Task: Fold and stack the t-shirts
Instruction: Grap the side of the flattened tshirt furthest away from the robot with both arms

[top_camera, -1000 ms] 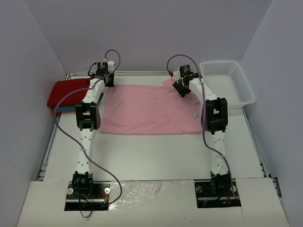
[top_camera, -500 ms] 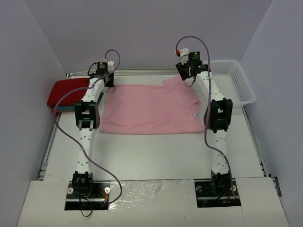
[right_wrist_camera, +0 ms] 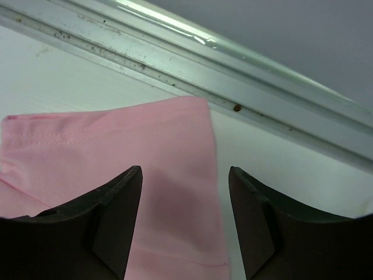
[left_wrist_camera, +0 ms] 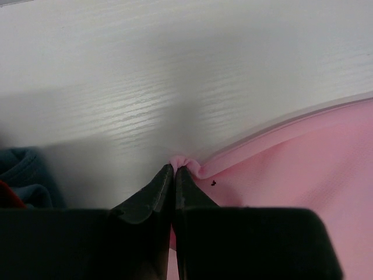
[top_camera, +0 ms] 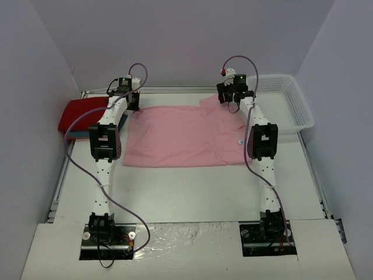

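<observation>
Pale grey walls [top_camera: 175, 35] close in a white counter [top_camera: 186, 186]. The left gripper [left_wrist_camera: 175, 169] has its jaws pressed together on a small pinch of cloth at the far left corner of the pink t-shirt [top_camera: 180, 134], where the hem bunches up between the tips. The right gripper [right_wrist_camera: 185, 172] is open, its two fingers spread over the sleeve at the far right corner of the pink t-shirt. They hold nothing, and whether they touch the cloth cannot be told.

The pink t-shirt lies spread flat across the middle of the counter, between the two arms. Left of it, at the counter's edge, the red t-shirt [top_camera: 81, 112] lies folded on top of the teal-blue t-shirt [top_camera: 74, 135], which shows only as a strip beneath. Right of the pink t-shirt stands a white mesh basket [top_camera: 304, 116]. Just beyond the sleeve, a metal rail [right_wrist_camera: 233, 93] runs along the counter's far edge.
</observation>
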Robot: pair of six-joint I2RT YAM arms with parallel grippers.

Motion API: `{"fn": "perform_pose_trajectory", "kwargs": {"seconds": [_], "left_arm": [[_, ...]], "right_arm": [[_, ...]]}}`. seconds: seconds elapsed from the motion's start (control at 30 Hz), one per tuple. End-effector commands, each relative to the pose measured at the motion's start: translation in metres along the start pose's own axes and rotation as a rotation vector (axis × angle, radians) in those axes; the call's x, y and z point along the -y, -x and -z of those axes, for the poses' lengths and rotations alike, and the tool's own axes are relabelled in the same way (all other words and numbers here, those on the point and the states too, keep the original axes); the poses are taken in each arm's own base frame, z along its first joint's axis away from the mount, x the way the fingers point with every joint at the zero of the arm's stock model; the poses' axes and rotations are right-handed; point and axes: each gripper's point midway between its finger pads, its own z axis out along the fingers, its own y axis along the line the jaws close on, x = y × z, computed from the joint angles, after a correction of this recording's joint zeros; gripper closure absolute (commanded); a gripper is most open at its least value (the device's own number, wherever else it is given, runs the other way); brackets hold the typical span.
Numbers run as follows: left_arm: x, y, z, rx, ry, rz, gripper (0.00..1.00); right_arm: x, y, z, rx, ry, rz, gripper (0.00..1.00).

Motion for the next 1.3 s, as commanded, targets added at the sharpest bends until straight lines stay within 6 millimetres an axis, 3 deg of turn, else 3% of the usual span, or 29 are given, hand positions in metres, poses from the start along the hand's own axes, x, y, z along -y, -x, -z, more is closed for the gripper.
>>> {"fn": "perform_pose_trajectory", "kwargs": {"seconds": [0.0, 0.33, 0.9, 1.27], "left_arm": [[-0.001, 0.039, 0.044, 0.078, 0.015, -0.016, 0.98], [0.000, 0.033, 0.037, 0.063, 0.008, -0.015, 0.98], [0.003, 0.022, 0.026, 0.033, -0.007, -0.011, 0.98], [0.015, 0.016, 0.020, 0.014, -0.025, -0.019, 0.98]], "right_arm": [[-0.003, 0.047, 0.007, 0.136, 0.052, -0.051, 0.43], [-0.012, 0.024, -0.008, 0.114, 0.121, -0.110, 0.42], [-0.002, 0.000, -0.025, 0.098, 0.120, -0.207, 0.41], [0.004, -0.014, -0.033, 0.092, 0.122, -0.280, 0.40]]}}
